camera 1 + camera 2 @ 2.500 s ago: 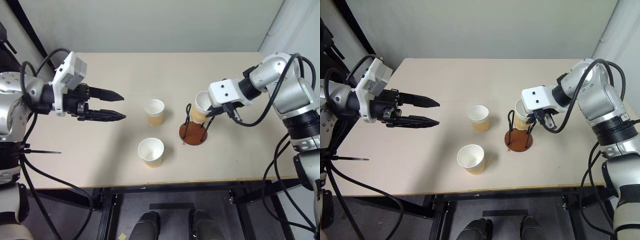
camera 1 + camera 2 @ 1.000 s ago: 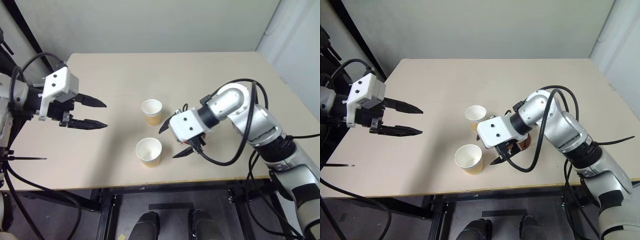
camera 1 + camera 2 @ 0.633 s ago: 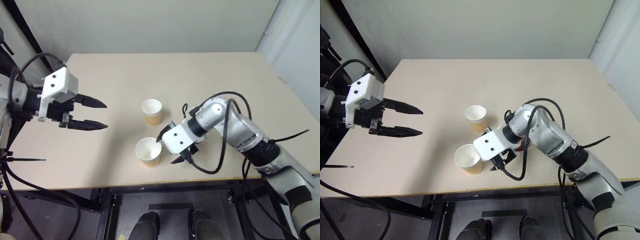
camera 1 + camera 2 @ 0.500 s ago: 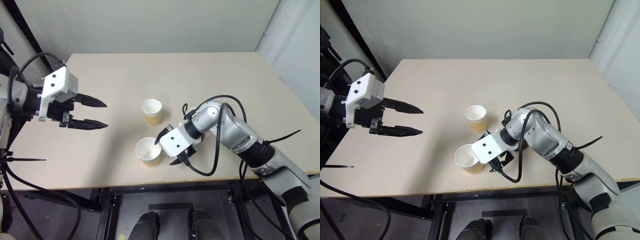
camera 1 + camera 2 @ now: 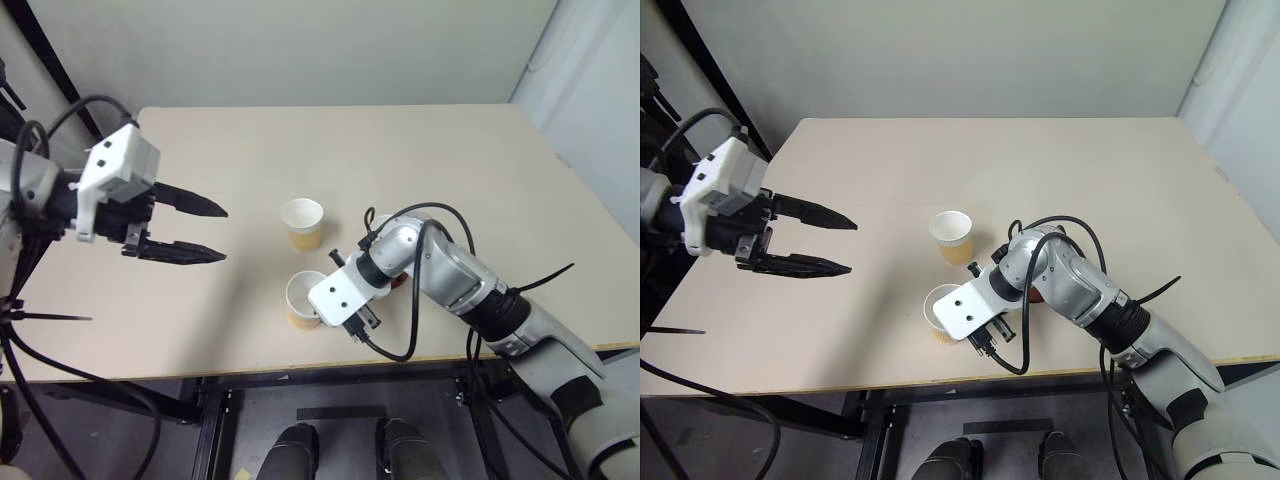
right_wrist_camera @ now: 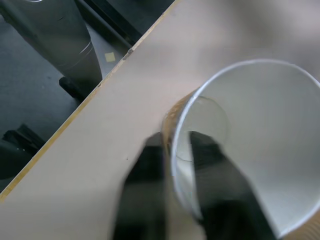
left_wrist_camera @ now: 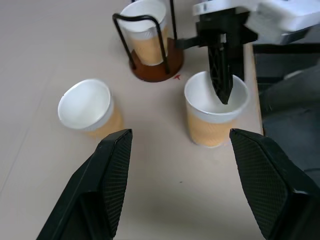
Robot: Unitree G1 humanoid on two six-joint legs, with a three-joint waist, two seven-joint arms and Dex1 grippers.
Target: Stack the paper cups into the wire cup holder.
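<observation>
Right gripper [image 6: 175, 165] pinches the near paper cup's [image 7: 216, 117] rim, one finger inside. Left gripper [image 5: 205, 232] hangs spread, empty, well apart.

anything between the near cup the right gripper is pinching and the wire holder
Nothing visible: bare table separates the near cup, pinched at its rim by the right gripper, from the wire holder, which already holds one cup.

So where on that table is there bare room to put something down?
The far half of the beige table lies bare, as does the strip between the left claw and the two loose tan-and-white paper cups. It is crowded near the front edge, where the right claw pinches one cup's rim beside the rust-brown wire cup holder.
</observation>
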